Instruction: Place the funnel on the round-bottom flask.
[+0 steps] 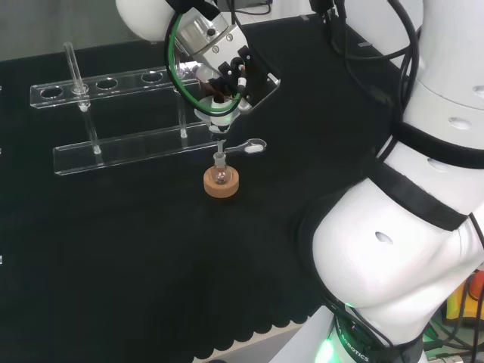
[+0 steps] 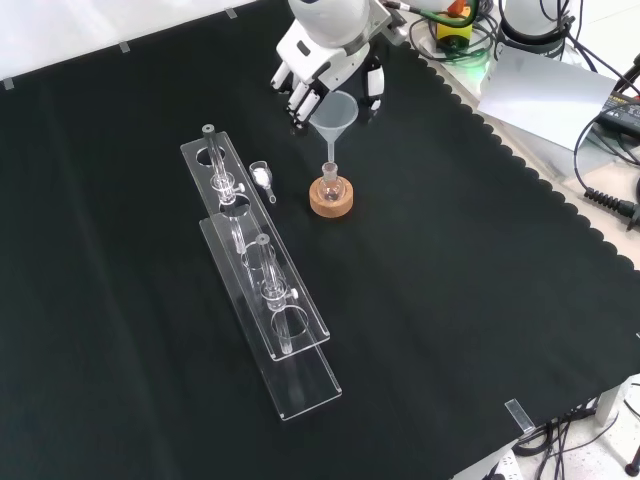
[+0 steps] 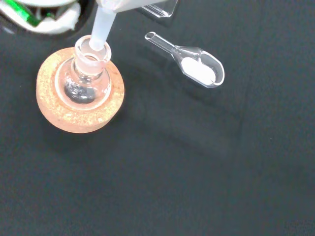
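Front view: scalloped black cloth (image 2: 480, 300) covers bench.

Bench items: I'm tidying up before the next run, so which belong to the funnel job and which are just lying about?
In use:
- translucent plastic funnel, held by the robot hand
- small clear glass round-bottom flask
- round cork ring stand under the flask

Lying about:
- clear glass scoop holding white powder
- clear acrylic test-tube rack
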Available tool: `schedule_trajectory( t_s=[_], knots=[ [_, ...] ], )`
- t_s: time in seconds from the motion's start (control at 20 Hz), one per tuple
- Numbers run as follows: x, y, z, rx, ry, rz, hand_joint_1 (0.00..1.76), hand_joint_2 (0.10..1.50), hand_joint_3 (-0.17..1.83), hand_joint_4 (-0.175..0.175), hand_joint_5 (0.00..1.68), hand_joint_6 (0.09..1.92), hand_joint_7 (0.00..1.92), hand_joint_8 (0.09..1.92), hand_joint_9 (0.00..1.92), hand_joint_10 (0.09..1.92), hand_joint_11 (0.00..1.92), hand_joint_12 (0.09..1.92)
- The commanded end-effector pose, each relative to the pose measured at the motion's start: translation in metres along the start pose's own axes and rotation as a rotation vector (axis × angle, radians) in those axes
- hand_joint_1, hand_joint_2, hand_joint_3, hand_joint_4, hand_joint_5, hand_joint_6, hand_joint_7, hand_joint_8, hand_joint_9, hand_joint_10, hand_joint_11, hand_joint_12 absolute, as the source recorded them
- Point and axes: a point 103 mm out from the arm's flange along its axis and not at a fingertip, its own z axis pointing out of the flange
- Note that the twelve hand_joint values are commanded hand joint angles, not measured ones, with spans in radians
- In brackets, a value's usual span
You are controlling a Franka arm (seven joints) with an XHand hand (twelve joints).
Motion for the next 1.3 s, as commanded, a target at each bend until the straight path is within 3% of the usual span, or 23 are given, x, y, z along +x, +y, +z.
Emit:
schedule_trajectory(
  t_s=[0.05, 1.3],
  knots=[
    [0.003, 0.006, 0.002, -0.003, -0.001, -0.002, 0.88, 0.66, 0.71, -0.012, 0.65, 0.8, 0.76, 0.78, 1.09, 0.67, 0.46, 1.3],
    [0.0, 0.02, 0.015, 0.018, 0.001, -0.01, 0.88, 0.66, 0.71, -0.013, 0.65, 0.79, 0.75, 0.79, 1.08, 0.68, 0.47, 1.3]
  ],
)
